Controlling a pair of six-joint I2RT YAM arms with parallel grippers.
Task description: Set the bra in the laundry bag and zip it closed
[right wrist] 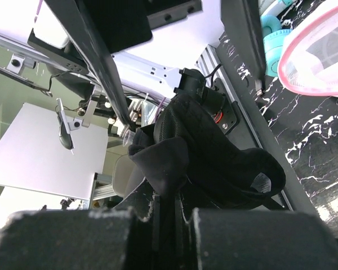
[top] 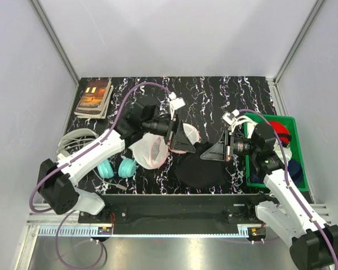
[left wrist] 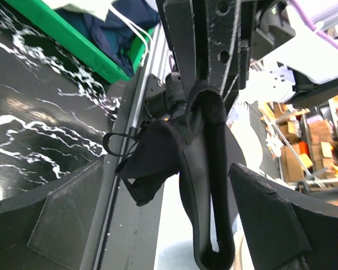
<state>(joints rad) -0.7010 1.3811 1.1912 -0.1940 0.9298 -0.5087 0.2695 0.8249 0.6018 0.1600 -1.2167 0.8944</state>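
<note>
Two robot arms meet over the middle of a black marbled surface (top: 214, 95). The right pincer (right wrist: 169, 220) is pinching the bra (left wrist: 205, 140), a limp black garment that hangs from its pressed-together fingertips, with a cup and a strap loop dangling. The left pincer (top: 183, 138) faces it, its fingers spread wide on either side of the hanging cloth and apparently not touching it. The laundry bag (top: 148, 151), a round white mesh case with pink trim, lies open on the surface just beside the bra, at its 9 o'clock. To do this step well, the bra probably needs carrying toward 9 o'clock and lowering slowly, so the loose strap settles inside the pink rim, clear of the zip.
</note>
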